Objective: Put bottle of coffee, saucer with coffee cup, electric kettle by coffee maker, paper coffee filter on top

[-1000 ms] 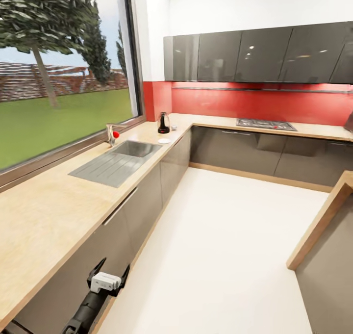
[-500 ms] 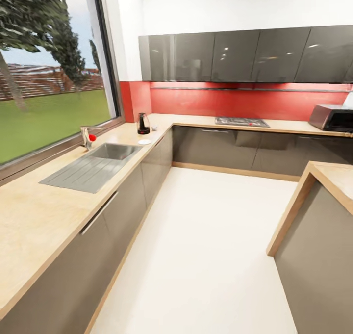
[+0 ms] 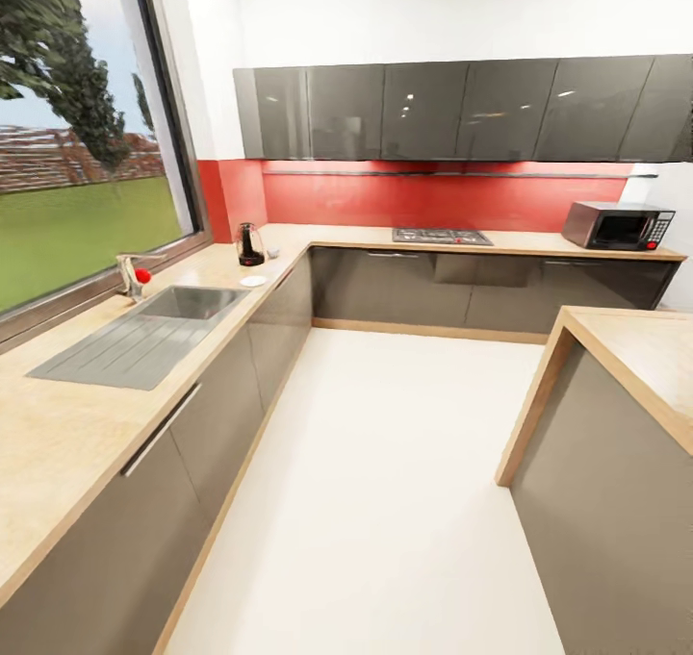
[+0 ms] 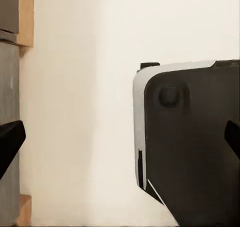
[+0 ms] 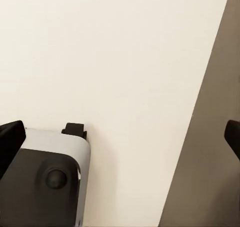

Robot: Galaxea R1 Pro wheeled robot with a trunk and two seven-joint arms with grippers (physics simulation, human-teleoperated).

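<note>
Grey cabinets and a red backsplash frame a U-shaped kitchen as the robot stands on the pale floor (image 3: 404, 463), well short of its work. On the countertop (image 3: 58, 434) running along the window wall, past the sink (image 3: 144, 333) and close to the far corner, stands the electric kettle (image 3: 249, 245), upright, with the saucer (image 3: 253, 281) lying just in front of it near the counter's front edge; what sits beside the kettle is too small to make out. A hob (image 3: 441, 237) and a microwave (image 3: 617, 225) occupy the back counter. Both arms hang low, their wrist cameras looking down at the floor and the robot's own base: the left gripper (image 4: 120, 139) and the right gripper (image 5: 120, 137) each show fingertips spread wide at the frame's edges, holding nothing. The kettle lies far ahead and to the robot's left, so the left arm looks the nearer, though a drive forward appears needed first.
</note>
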